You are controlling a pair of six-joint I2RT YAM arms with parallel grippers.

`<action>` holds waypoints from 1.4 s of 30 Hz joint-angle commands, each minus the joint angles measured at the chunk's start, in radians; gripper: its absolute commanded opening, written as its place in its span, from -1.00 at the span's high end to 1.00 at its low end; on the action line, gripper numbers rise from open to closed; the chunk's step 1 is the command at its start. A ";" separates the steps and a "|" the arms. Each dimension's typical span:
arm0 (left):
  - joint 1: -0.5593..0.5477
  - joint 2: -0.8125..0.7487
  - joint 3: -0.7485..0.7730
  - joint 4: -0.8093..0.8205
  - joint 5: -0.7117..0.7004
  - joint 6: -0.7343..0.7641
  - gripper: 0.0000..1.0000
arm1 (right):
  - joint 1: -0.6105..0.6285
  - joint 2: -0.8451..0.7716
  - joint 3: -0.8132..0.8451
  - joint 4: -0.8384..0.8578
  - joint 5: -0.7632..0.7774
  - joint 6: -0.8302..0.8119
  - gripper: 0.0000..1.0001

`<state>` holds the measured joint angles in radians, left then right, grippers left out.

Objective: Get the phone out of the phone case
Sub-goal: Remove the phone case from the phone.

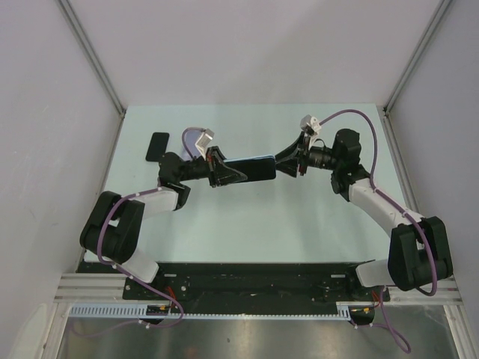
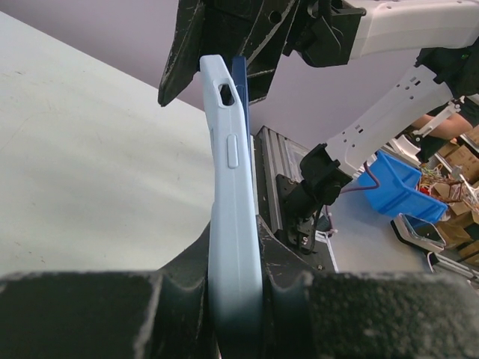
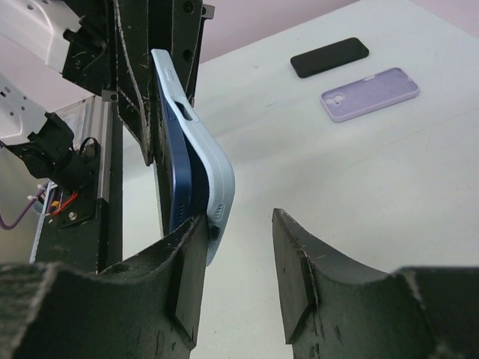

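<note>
A light blue phone case (image 2: pixel 233 224) is held on edge above the table, with my left gripper (image 2: pixel 236 250) shut on its near end. Inside it sits the dark blue phone (image 3: pixel 176 172), whose end toward the right arm stands slightly away from the case (image 3: pixel 218 183). My right gripper (image 3: pixel 239 262) is open, with nothing between its fingers. Its left finger (image 3: pixel 179 269) touches that end of the case and phone. From above, the phone and case (image 1: pixel 253 168) bridge the left gripper (image 1: pixel 224 173) and the right gripper (image 1: pixel 288 166).
A black phone (image 3: pixel 329 57) and a lilac case (image 3: pixel 369 94) lie flat on the table at the far left; the black phone (image 1: pixel 158 146) also shows from above. Grey walls enclose the pale table (image 1: pixel 247 224) on three sides.
</note>
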<state>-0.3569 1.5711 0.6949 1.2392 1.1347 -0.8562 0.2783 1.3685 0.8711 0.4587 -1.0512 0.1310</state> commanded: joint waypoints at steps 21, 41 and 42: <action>-0.034 -0.063 -0.014 0.117 -0.038 0.040 1.00 | 0.032 0.119 0.045 0.156 -0.293 0.226 -0.08; -0.013 -0.063 -0.040 0.117 -0.104 0.045 1.00 | 0.078 0.110 0.045 0.158 -0.248 0.223 -0.15; -0.013 -0.062 -0.038 0.117 -0.102 0.042 1.00 | 0.078 0.110 0.045 0.158 -0.242 0.222 -0.15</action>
<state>-0.3775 1.5345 0.6430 1.2720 1.1542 -0.8299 0.3138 1.4895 0.8894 0.5846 -1.2781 0.3466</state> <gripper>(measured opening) 0.197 0.573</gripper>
